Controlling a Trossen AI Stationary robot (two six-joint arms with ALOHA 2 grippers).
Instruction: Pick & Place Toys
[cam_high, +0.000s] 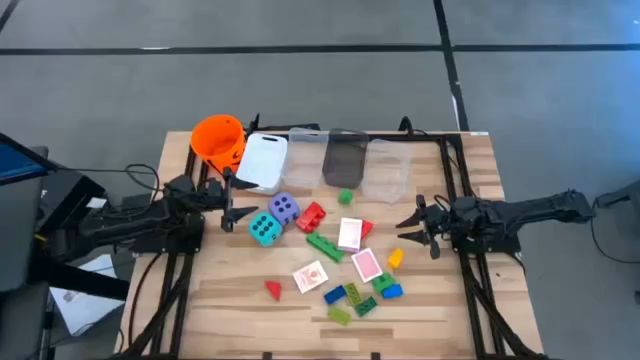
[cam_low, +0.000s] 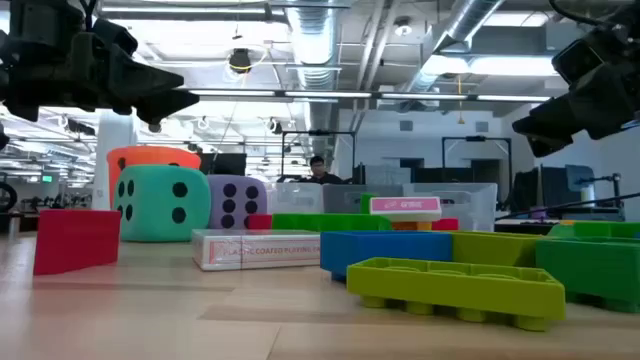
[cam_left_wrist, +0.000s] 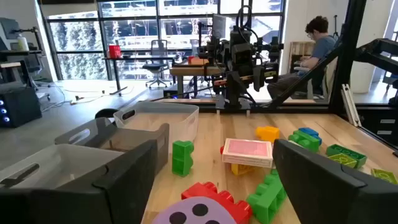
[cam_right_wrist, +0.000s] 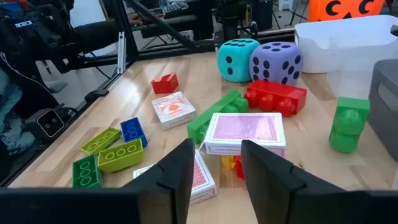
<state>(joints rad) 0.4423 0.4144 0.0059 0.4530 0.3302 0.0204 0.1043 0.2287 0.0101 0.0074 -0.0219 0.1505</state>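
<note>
The toys lie loose in the middle of the table: a purple die (cam_high: 284, 207) and a teal die (cam_high: 264, 230), a red brick (cam_high: 312, 215), a long green brick (cam_high: 324, 246), red-backed card packs (cam_high: 350, 234), a red wedge (cam_high: 273, 289), and small yellow, blue and green bricks (cam_high: 360, 296). My left gripper (cam_high: 240, 203) hovers open just left of the dice, pointing level at them. It is also seen in the left wrist view (cam_left_wrist: 217, 149). My right gripper (cam_high: 405, 232) hovers open at the right of the pile, nothing between its fingers in the right wrist view (cam_right_wrist: 217, 155).
An orange bucket (cam_high: 218, 140) stands at the far left. Beside it along the far edge stand a white bin (cam_high: 264, 160) and clear bins (cam_high: 345, 157). One small green brick (cam_high: 346, 197) stands just in front of the bins. Bare wood lies along the near edge.
</note>
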